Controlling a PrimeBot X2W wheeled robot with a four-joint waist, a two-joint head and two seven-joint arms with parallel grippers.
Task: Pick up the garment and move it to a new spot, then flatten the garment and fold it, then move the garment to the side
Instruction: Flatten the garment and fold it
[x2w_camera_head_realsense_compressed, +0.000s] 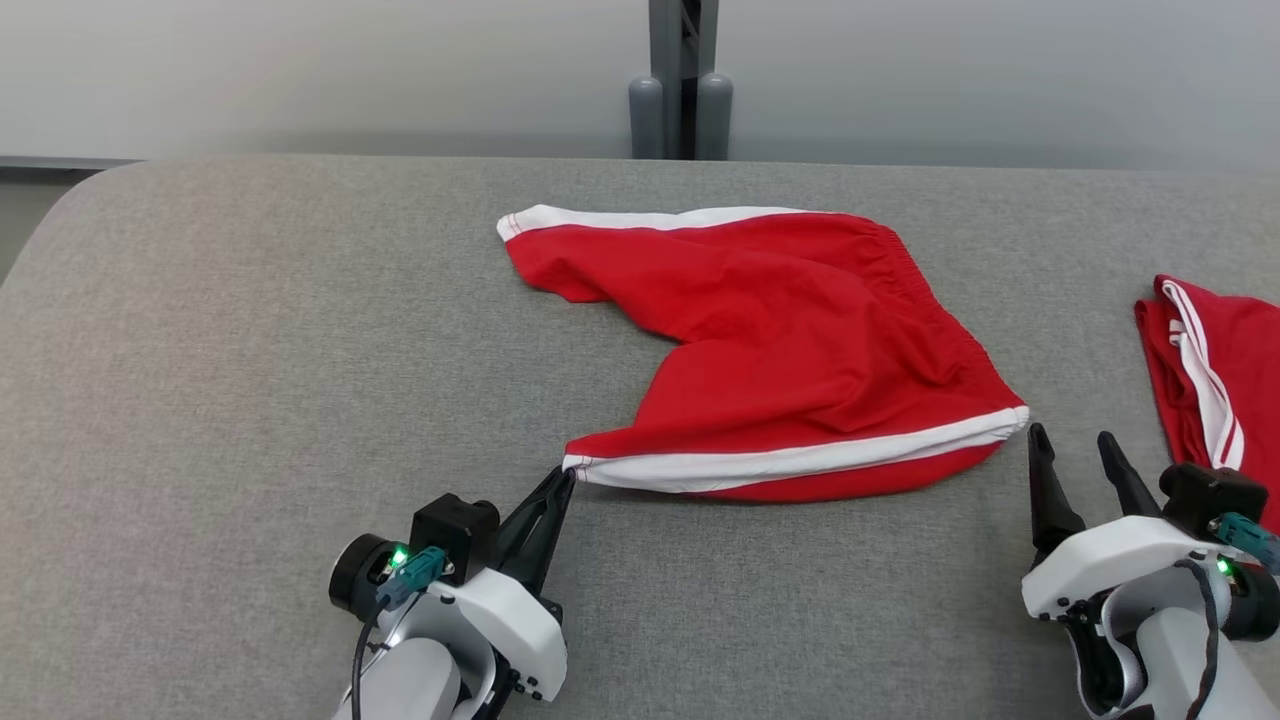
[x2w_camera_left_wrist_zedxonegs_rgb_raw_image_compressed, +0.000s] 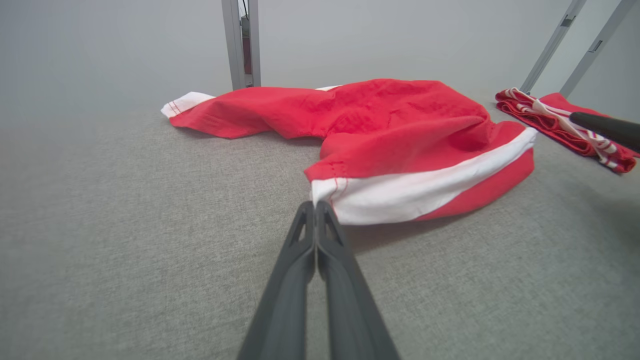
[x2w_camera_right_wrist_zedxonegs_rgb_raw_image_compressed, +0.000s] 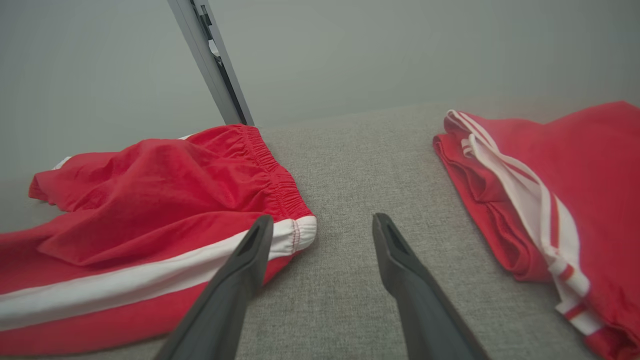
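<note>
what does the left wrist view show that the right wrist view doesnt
Left wrist view: the left gripper, shut, its tips at the white hem corner of the red shorts; whether cloth is pinched is unclear.
Right wrist view: the right gripper, open, near the shorts' gathered waistband.
Both: the shorts, the folded red garment lying apart from them, and the grey table.

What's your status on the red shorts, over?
Left gripper shut at hem corner, hold unconfirmed. Right gripper open beside waistband corner. Red shorts spread, unfolded. Second red garment lies clear, right side.
</note>
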